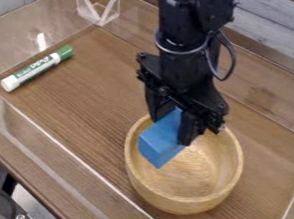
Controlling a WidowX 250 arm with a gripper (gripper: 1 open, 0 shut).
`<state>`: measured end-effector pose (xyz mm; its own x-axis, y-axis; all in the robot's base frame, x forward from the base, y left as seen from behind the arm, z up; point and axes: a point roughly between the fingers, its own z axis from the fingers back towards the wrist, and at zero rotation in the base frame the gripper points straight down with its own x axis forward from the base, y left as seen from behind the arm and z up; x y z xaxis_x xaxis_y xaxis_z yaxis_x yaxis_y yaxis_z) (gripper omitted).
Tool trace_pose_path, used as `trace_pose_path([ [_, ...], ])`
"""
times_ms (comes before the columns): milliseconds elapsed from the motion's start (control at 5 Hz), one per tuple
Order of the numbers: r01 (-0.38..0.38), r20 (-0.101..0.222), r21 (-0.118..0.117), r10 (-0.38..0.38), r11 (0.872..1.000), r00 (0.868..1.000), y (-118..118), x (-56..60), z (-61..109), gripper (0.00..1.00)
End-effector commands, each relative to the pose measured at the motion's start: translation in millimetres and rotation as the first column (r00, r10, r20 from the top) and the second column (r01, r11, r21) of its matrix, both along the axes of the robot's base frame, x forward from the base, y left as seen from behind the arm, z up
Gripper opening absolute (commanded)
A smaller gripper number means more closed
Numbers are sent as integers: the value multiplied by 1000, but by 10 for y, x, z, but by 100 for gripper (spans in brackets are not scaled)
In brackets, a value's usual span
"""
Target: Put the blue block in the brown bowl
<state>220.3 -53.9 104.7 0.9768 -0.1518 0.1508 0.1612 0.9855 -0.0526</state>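
Light-brown wood forms the nearest item of note: a large round wooden bowl [183, 166] with visible grain, a thick rim and a deep hollow, resting on the wood-grain worktop [71, 97] toward the near right. The bowl stands upright.

Above its left half hangs a small solid bright-blue rectangular block [163, 141], tilted, with its lower corner down inside the line of the rim and over the hollow. Whether that corner touches the bowl's inner surface cannot be told. The block's upper end is clamped between the fingers of the black robot hand [178, 118], which points straight down; the jaws are closed on the block at roughly its width. The black arm rises from the hand toward the top edge of the view, with a dark cable looped at its right side.

Further back on the left, well apart from the bowl, a green-and-white marker [38, 67] lies flat on the worktop, angled from lower left to upper right.

A clear plastic wall [26, 21] edges the worktop, and at the far side a small clear triangular stand [98, 8] sits near the back edge.
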Motion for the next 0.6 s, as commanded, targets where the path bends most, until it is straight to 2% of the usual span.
trace_pose_path([
  [0,0,32,-19,1,1000,999,-64,38,72,0],
  [400,-12,21,-35,13,999,1000,-144,8,40,0],
])
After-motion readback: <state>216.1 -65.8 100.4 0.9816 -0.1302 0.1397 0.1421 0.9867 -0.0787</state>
